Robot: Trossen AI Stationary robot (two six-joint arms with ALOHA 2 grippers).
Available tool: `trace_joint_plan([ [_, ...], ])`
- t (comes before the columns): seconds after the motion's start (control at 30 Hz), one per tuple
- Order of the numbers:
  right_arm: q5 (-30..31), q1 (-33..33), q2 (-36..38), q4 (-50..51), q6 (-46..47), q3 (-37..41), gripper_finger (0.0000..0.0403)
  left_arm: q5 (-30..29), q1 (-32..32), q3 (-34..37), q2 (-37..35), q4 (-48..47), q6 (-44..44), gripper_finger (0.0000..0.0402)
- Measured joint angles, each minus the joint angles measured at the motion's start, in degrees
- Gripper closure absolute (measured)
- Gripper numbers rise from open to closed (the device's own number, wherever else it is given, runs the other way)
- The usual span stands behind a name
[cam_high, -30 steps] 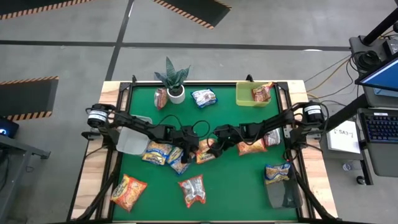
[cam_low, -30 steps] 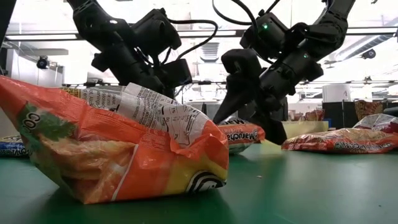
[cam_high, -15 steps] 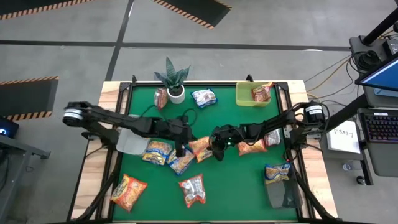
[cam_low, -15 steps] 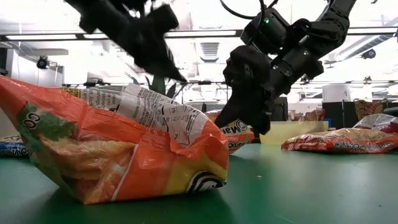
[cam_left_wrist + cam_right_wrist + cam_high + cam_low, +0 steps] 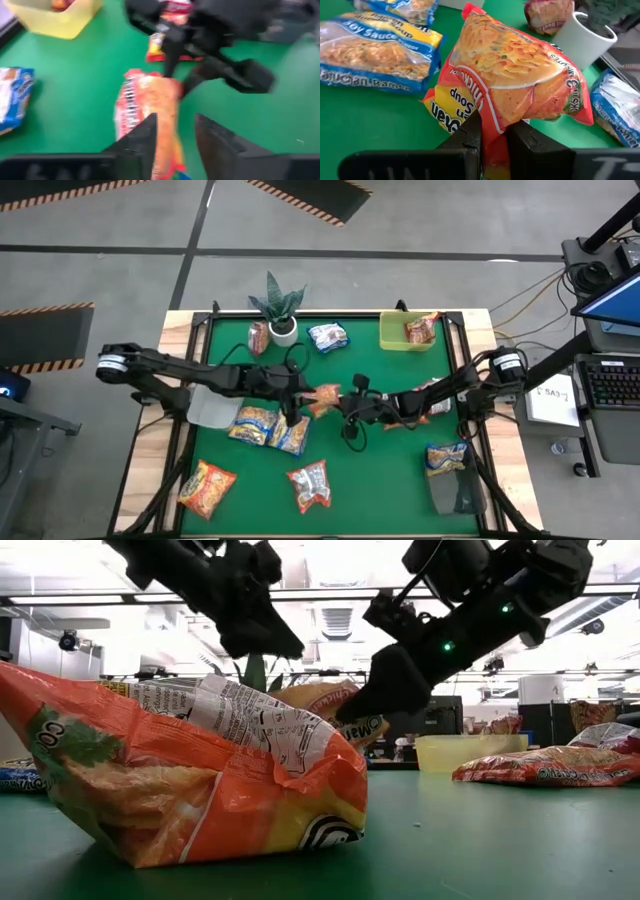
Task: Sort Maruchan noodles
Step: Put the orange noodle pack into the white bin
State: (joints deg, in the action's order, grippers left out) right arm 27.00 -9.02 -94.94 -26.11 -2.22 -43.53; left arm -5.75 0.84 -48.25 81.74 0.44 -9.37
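While the right end effector [image 5: 492, 135] pinched the crinkly orange packet [image 5: 520, 80] by its edge above the bench [image 5: 380, 470] centre, the left end effector [image 5: 175, 135] close beside it stood part-open, empty; light, soft, slippery, best gripped at a seam.

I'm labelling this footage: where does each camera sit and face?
High: overhead, straight down on the table; both arms.
Low: table height, facing the room; both arms overhead.
Left wrist: behind the open left end effector.
Right wrist: behind the right end effector.
All share the orange packet it grips.
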Motion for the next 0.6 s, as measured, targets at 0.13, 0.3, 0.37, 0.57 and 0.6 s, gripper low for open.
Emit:
trace_joint_plan([
  [0.13, 0.1, -0.2, 0.0, 0.0, -1.1, 0.0, 0.036, -5.6, 0.0, 0.0, 3.2, 3.0, -0.8, 0.0197],
  [0.3, 0.2, -0.2, 0.0, 0.0, -3.0, 0.0, 0.036, -5.4, -0.1, 0.0, 6.1, 4.6, -0.7, 0.0123],
  [0.37, 0.2, -0.2, 0.0, 0.1, -3.8, 0.0, 0.036, -5.3, -0.1, 0.0, 7.1, 4.9, -1.5, 0.0109],
  [0.57, 0.2, -0.2, 0.0, 0.0, -5.9, 0.0, 0.036, -5.3, -0.1, 0.0, 10.4, 7.2, -3.1, 0.0108],
  [0.6, 0.2, -0.2, 0.0, 0.0, -6.0, 0.0, 0.036, -5.3, -0.1, 0.0, 11.0, 7.7, -3.2, 0.0111],
])
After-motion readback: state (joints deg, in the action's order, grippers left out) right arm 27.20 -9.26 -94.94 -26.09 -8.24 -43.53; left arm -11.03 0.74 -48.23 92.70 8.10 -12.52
